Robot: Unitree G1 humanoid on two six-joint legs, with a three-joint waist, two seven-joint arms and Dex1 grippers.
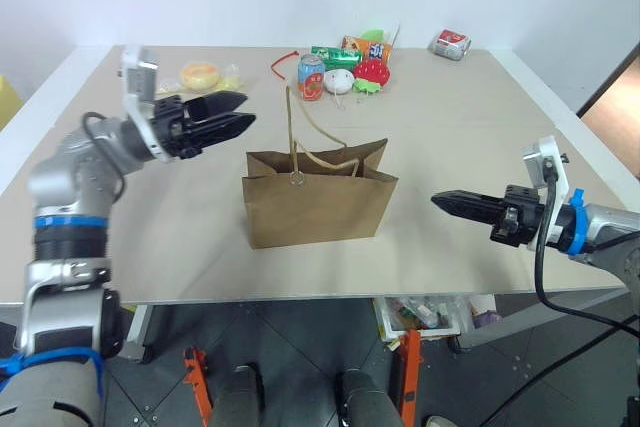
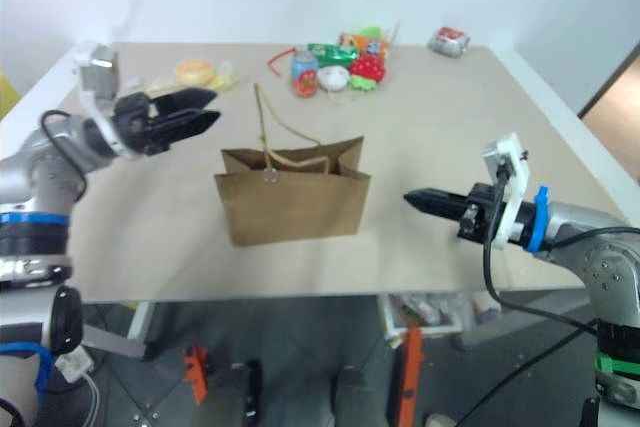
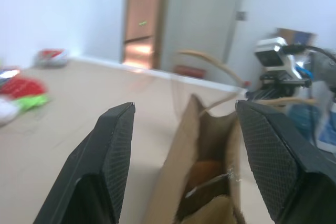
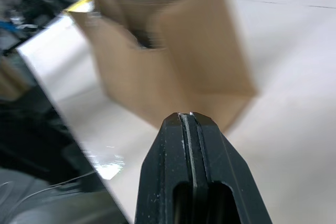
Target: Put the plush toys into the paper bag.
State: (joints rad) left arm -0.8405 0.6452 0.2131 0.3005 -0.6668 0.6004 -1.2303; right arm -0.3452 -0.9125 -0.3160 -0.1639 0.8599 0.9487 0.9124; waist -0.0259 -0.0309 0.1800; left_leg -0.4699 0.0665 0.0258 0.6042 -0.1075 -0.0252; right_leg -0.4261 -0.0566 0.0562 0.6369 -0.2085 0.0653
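The brown paper bag [image 1: 318, 197] stands upright and open-mouthed in the middle of the table, its cord handles [image 1: 300, 132] sticking up. In the left wrist view an orange-brown lump [image 3: 202, 174] lies inside the bag; I cannot tell for sure what it is. A round yellow bun in a clear wrapper rests on the table at the back left. My left gripper [image 1: 247, 110] hovers above and left of the bag's mouth, open and empty, pointing right. To the bag's right my right gripper [image 1: 438, 201] is shut on nothing, pointing at the bag's side.
At the back centre sit a soda can [image 1: 311, 77], a white round plush [image 1: 338, 81], a red strawberry plush [image 1: 371, 71] and snack packets [image 1: 335, 52]. A red and silver can lies at the back right. The table's front edge [image 1: 300, 297] runs just before the bag.
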